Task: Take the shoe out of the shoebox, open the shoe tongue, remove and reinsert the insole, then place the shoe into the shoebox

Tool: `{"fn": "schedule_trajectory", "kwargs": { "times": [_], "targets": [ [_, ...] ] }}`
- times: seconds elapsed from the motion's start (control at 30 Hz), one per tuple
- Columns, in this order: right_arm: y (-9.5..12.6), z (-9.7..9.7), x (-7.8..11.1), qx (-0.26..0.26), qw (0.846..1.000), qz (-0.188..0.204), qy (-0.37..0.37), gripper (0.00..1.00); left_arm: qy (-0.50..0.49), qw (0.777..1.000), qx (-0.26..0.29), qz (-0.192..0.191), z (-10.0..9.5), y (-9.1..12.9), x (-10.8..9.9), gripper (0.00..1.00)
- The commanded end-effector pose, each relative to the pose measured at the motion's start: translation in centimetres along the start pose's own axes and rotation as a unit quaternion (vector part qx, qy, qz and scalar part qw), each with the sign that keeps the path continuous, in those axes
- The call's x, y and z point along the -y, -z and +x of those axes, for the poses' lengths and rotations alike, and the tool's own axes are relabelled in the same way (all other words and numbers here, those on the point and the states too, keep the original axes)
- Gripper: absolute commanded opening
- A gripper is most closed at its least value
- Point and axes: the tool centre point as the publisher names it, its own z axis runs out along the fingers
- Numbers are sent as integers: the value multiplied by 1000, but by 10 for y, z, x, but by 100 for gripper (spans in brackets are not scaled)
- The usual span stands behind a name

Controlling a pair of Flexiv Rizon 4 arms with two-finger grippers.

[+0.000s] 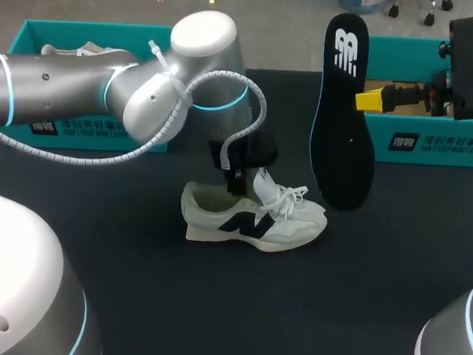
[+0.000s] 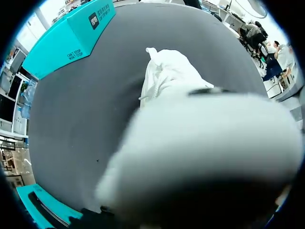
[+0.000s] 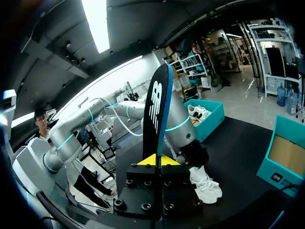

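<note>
A white shoe (image 1: 254, 219) with a dark side logo lies on its sole mid-table, toe to the right. My left gripper (image 1: 238, 178) is down at its tongue and opening; whether it holds anything is hidden. In the left wrist view the shoe (image 2: 190, 143) fills the space ahead as a white blur, its tongue and laces (image 2: 167, 71) beyond. A black insole (image 1: 343, 128) stands upright to the shoe's right, my right gripper (image 1: 370, 98) shut on its edge. The right wrist view shows the yellow tips (image 3: 156, 161) clamped on the insole (image 3: 155, 109), with the shoe (image 3: 206, 183) beyond.
A teal shoebox (image 1: 35, 33) holding another white shoe stands at the back left, behind my left arm. A second teal shoebox (image 1: 435, 130) stands open at the back right, under my right arm. The dark table (image 1: 211, 306) stretches in front of the shoe.
</note>
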Motion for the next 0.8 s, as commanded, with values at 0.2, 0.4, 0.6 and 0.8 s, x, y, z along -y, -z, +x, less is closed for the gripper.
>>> {"fn": "schedule_trajectory", "kwargs": {
  "times": [0.2,0.4,0.6,0.8],
  "targets": [
    [-2,0,0,0,1000,0,0,0,9,1000,-2,-6,7,1,-2,0],
    [-2,0,0,0,1000,0,0,0,9,1000,-2,-6,7,1,-2,0],
    [-2,0,0,0,1000,0,0,0,9,1000,-2,-6,7,1,-2,0],
    [-2,0,0,0,1000,0,0,0,-140,989,-5,47,1,31,-3,0]
  ]
}}
